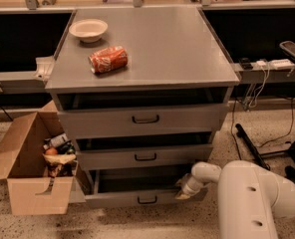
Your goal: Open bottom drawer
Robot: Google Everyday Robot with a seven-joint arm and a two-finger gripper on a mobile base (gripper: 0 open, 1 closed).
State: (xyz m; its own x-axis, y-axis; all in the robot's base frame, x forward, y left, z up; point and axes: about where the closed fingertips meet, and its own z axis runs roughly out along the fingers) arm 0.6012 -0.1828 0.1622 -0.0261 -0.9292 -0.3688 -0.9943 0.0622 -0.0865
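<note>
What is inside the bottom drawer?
The bottom drawer is partly open; its visible interior is dark with nothing discernible, and its rear is hidden under the middle drawer. The end effector is at its right front corner.

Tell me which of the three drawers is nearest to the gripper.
The bottom drawer, the one with the slimmest front: the gripper is at its right end. The middle drawer and top drawer sit higher, away from it.

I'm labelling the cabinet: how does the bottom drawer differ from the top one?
The top drawer has a tall, wide front; the bottom drawer has a slim, narrower one. The gripper sits at the bottom drawer's right front corner; nothing touches the top drawer. Both are grey, centre-handled and partly open.
</note>
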